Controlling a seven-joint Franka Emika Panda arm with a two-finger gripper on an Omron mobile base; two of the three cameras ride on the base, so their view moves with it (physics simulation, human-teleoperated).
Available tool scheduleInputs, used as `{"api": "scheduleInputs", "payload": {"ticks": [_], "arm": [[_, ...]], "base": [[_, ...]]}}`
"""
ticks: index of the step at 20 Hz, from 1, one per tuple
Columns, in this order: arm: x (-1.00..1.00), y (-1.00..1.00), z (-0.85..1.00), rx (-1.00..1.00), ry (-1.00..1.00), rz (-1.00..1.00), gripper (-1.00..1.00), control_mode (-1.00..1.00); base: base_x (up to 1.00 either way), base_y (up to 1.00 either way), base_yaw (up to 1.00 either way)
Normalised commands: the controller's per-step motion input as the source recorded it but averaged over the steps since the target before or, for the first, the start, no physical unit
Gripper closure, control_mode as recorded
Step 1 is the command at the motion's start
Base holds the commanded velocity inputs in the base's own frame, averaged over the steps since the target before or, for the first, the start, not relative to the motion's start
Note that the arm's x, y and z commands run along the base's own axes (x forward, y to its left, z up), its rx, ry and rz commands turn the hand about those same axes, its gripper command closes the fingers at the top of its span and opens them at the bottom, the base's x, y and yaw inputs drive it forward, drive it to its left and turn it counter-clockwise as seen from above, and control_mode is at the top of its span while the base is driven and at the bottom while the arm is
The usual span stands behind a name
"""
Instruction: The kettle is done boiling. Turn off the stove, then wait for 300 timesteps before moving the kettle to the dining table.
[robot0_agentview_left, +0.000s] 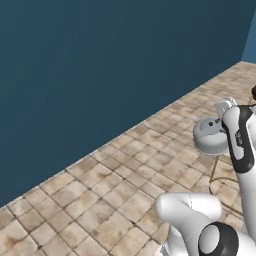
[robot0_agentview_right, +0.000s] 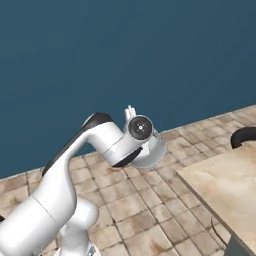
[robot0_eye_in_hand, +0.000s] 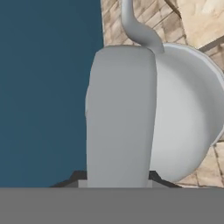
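Observation:
My gripper (robot0_eye_in_hand: 118, 180) is shut on the flat grey handle of the kettle (robot0_eye_in_hand: 186, 118), which hangs from it in the air. In the hand view the handle runs up the middle, with the rounded silver body to its right and the spout curving away at the top. The left base view shows the kettle (robot0_agentview_left: 209, 136) under the hand (robot0_agentview_left: 223, 107), above the tiled floor. From the right base view the kettle (robot0_agentview_right: 153, 148) sits partly behind the wrist. The dining table (robot0_agentview_right: 227, 187) shows its beige marble corner at lower right, just right of the kettle. The stove is out of view.
A dark blue wall (robot0_agentview_left: 100, 65) stands ahead across a brown tiled floor (robot0_agentview_left: 110, 195). A black stool cushion (robot0_agentview_right: 243, 136) peeks over the table's far edge. Thin gold stool legs (robot0_agentview_left: 216, 176) show beside the arm.

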Motion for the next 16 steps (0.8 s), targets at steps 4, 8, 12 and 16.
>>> {"api": "scheduleInputs", "payload": {"ticks": [4,8,12,16], "arm": [[0.00,0.00,0.00,0.00,0.00,0.00,1.00,1.00],[0.00,0.00,0.00,0.00,0.00,0.00,1.00,1.00],[0.00,0.00,0.00,0.00,0.00,0.00,1.00,1.00],[0.00,0.00,0.00,0.00,0.00,0.00,1.00,1.00]], "base": [[0.58,0.50,-0.33],[0.59,0.50,-0.33],[0.60,0.50,-0.33],[0.62,0.45,-0.33]]}}
